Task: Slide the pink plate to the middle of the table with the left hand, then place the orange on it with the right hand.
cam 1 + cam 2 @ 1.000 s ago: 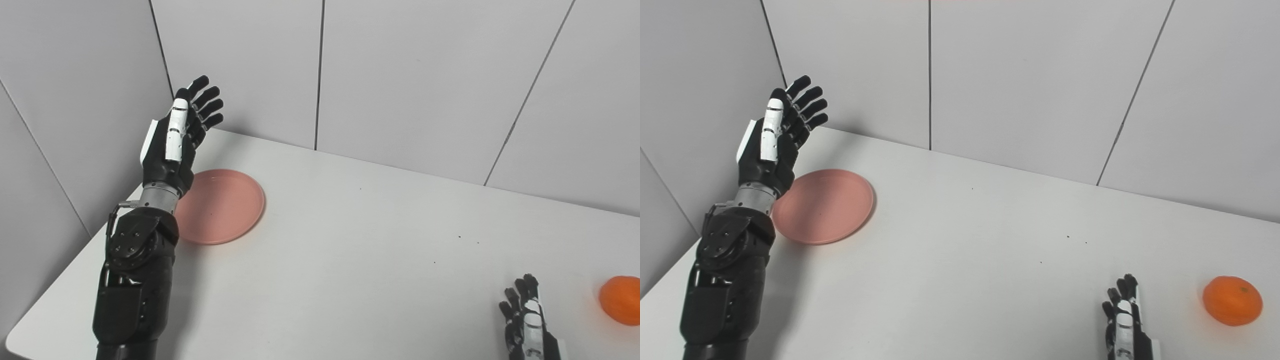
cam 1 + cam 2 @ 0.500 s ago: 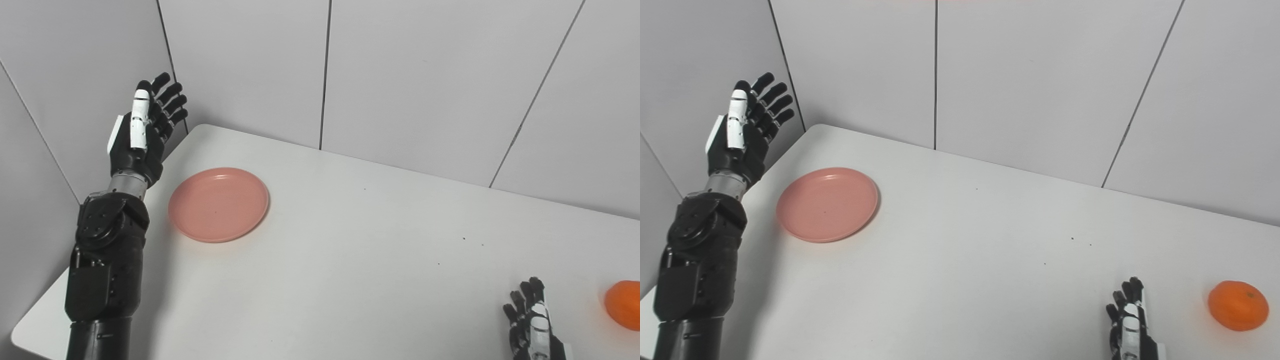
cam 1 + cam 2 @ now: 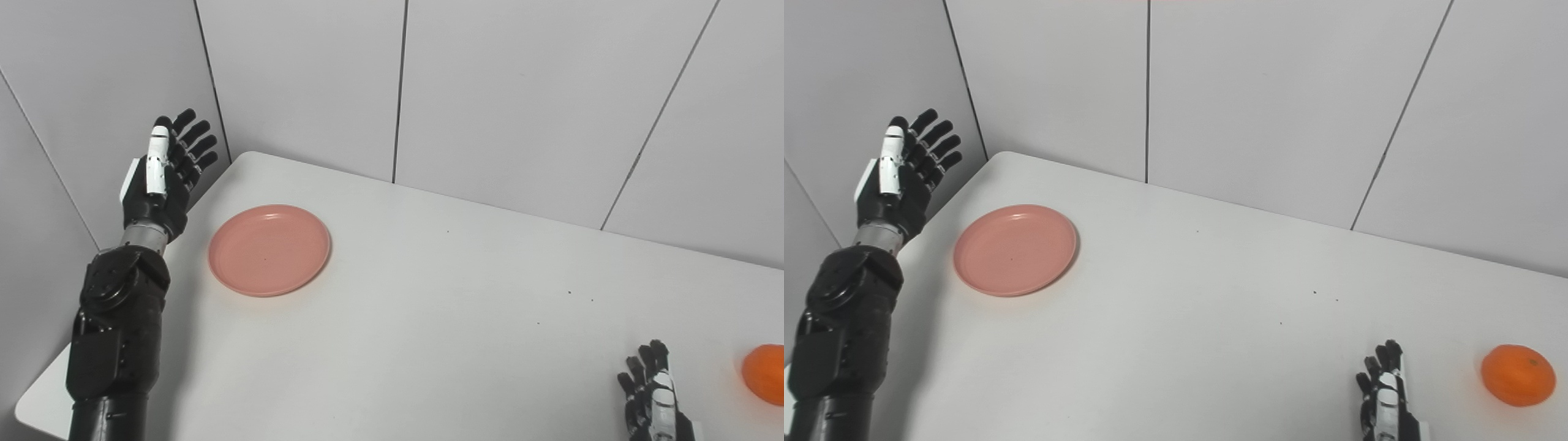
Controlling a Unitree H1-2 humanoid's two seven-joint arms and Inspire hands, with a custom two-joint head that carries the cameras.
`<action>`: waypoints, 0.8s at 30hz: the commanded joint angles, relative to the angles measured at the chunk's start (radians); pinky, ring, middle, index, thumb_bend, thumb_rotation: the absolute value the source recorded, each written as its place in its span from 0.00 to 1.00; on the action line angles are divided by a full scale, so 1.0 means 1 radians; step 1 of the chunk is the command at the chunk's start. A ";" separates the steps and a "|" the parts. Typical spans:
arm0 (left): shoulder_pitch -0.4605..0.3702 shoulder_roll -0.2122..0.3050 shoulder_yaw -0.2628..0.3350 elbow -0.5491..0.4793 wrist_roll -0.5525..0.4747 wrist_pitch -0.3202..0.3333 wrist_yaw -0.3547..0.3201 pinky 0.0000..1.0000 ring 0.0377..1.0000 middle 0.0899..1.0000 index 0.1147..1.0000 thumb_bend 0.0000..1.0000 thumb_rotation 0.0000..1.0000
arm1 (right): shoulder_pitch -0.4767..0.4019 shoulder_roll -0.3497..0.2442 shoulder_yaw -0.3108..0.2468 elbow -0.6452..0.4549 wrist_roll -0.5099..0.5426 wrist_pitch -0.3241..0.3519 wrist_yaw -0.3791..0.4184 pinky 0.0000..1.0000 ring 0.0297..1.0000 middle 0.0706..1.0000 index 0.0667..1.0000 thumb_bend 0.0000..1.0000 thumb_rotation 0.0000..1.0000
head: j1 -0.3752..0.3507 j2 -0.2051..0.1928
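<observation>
A round pink plate lies flat near the far left corner of the white table. My left hand is raised above the table's left edge, to the left of the plate and apart from it, open with fingers spread and nothing in it. An orange rests on the table at the right edge. My right hand sits low at the front right, left of the orange with a gap between them, fingers apart and empty; its lower part is cut off by the frame.
Grey panel walls close in the table at the back and left, meeting in a corner behind the plate. The table's rounded left corner lies beside my left forearm. A few small dark specks dot the table surface.
My left hand has swung left and a little down, from over the plate's left rim to beyond the table's left edge. The camera has shifted slightly. Plate, orange and right hand stay put.
</observation>
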 commanded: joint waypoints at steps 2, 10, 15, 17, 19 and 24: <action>-0.018 0.026 0.006 -0.005 -0.006 -0.001 0.001 0.88 0.87 0.86 0.85 0.32 1.00 | -0.009 -0.002 -0.007 -0.002 0.000 -0.047 0.008 1.00 0.98 1.00 1.00 0.18 1.00 | -0.001 0.004; -0.007 0.018 -0.009 0.027 0.010 -0.018 -0.004 0.89 0.87 0.87 0.86 0.29 1.00 | -0.006 -0.002 -0.004 -0.011 -0.002 -0.040 0.011 1.00 0.99 1.00 1.00 0.17 1.00 | -0.001 0.005; 0.000 0.005 -0.019 0.055 0.015 -0.032 -0.008 0.89 0.88 0.88 0.86 0.29 1.00 | -0.007 -0.002 -0.007 -0.017 0.006 -0.025 0.009 1.00 0.99 1.00 1.00 0.17 1.00 | 0.002 0.006; 0.003 0.006 -0.021 0.073 0.010 -0.042 -0.022 0.89 0.88 0.88 0.87 0.29 1.00 | -0.007 -0.004 -0.007 -0.015 0.009 -0.032 0.014 1.00 0.99 1.00 1.00 0.17 1.00 | 0.003 0.006; 0.006 0.005 -0.025 0.088 0.010 -0.051 -0.032 0.89 0.88 0.87 0.86 0.29 1.00 | -0.008 -0.006 -0.007 -0.014 0.012 -0.035 0.016 1.00 0.99 1.00 1.00 0.16 1.00 | 0.003 0.007; 0.012 0.000 -0.036 0.113 0.018 -0.068 -0.045 0.90 0.88 0.88 0.87 0.29 1.00 | -0.005 -0.005 -0.008 -0.019 0.008 -0.025 0.013 1.00 0.99 1.00 1.00 0.18 1.00 | 0.006 0.009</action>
